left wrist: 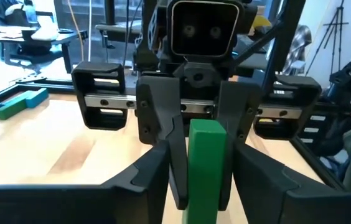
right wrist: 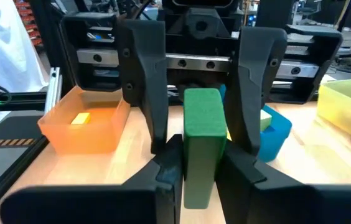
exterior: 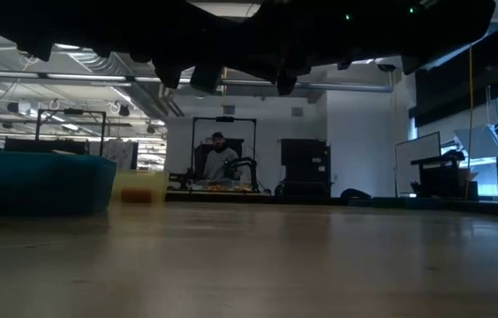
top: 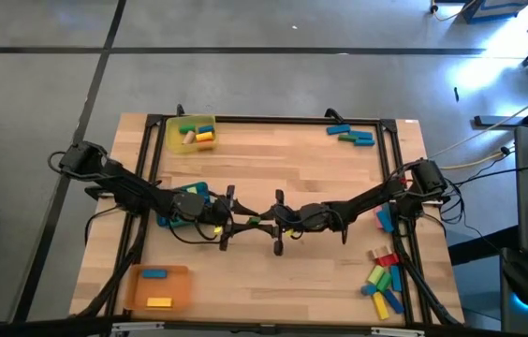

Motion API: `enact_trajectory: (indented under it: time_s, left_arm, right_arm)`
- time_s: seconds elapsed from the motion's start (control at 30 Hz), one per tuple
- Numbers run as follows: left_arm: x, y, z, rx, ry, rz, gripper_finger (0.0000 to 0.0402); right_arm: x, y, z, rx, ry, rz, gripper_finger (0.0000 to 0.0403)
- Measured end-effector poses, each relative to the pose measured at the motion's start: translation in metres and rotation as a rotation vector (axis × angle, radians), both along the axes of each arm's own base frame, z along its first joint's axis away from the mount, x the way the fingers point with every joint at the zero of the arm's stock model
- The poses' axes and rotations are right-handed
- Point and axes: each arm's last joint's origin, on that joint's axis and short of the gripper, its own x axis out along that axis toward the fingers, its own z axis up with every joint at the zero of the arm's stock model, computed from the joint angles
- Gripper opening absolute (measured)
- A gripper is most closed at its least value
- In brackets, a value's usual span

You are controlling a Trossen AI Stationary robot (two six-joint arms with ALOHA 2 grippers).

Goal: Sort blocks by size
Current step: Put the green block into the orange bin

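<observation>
Handover mid-surface: green block (right wrist: 203,146) held above wooden surface (top: 273,178), between both arms. Right hand (top: 278,227) clamped on block, fingers narrow. Left hand (top: 227,222) partly open, fingers (left wrist: 163,121) flanking same block; firm contact not clear. Judgement: left must pinch squarely before right releases, then carry toward blue tray (right wrist: 274,132) just beside it. Risk: early release drops block.

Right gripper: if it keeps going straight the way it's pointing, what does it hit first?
The left gripper, facing it head-on. Both sit on the same green block, so the right gripper would push block and opposing fingers first. The blue tray lies beyond.
</observation>
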Motion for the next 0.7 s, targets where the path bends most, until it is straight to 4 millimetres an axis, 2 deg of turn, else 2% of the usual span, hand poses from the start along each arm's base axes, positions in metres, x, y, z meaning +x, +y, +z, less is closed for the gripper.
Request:
enact_trajectory:
  time_s: [0.43,0.53,0.7]
  left_arm:
    - [0.0002,-0.0002,0.004,0.032,-0.019,-0.007,0.0056]
    - [0.0003,0.0,0.0041,0.044,-0.02,-0.008,0.0046]
    - [-0.0053,0.0003,0.0069,0.073,0.036,-0.016,0.0046]
  right_arm:
    - [0.0006,0.0001,0.0013,0.025,-0.009,0.023,0.0078]
    - [0.0007,0.0008,0.002,0.041,-0.015,0.049,0.0106]
    - [-0.0009,0.002,0.004,0.05,0.012,0.105,0.0182]
